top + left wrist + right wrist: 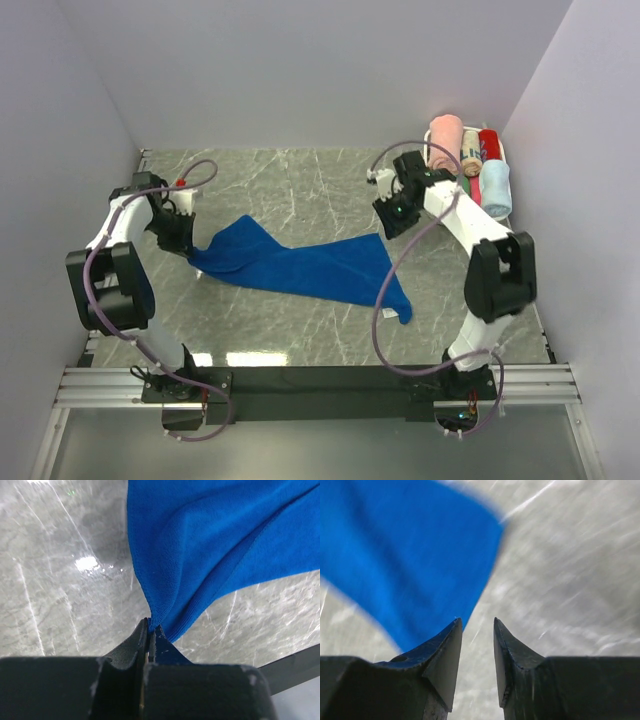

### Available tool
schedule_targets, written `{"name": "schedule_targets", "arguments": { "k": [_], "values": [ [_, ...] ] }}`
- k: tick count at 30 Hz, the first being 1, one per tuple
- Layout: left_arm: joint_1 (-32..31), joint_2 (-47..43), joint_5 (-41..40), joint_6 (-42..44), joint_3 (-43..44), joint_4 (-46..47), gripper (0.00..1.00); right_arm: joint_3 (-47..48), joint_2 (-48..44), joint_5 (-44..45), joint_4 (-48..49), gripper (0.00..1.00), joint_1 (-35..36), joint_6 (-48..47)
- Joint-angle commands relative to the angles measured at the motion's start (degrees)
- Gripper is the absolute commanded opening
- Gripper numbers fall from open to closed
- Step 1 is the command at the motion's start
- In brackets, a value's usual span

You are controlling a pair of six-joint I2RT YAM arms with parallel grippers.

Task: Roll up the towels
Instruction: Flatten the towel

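A deep royal blue towel (300, 265) lies spread and creased across the middle of the marble table. My left gripper (188, 247) is shut on its left corner; the left wrist view shows the cloth (210, 545) pinched between the closed tips (150, 625) and pulled taut. My right gripper (392, 222) hovers above the towel's far right corner, open and empty. In the right wrist view the towel (405, 555) is blurred, above and left of the gripper (476, 622). A pale sky blue towel (496, 188) lies rolled in the far right corner.
Rolled pink (444, 141), green and red (489, 143) towels lie beside the pale blue roll at the far right wall. White walls close in the table on the left, back and right. A metal rail (320, 385) runs along the near edge.
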Motion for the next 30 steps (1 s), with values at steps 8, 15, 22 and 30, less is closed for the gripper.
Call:
{"name": "schedule_targets", "arguments": {
  "k": [8,15,22,30],
  "values": [
    [0.2,1.1,1.0,-2.6,3.9,1.9,0.00,12.1,14.1,3.5,1.9,0.57,-0.2,5.9],
    [0.5,2.9,1.7,-5.8,4.8,3.3,0.00,12.1,18.3,2.4,3.6,0.57,0.7,5.9],
    [0.6,3.6,3.6,-8.2,5.3,5.1,0.00,15.5,22.8,-1.4,4.0,0.43,1.0,7.6],
    [1.4,1.0,7.8,-13.7,7.6,7.9,0.00,13.9,20.8,-12.0,1.4,0.00,-0.1,6.2]
  ]
}}
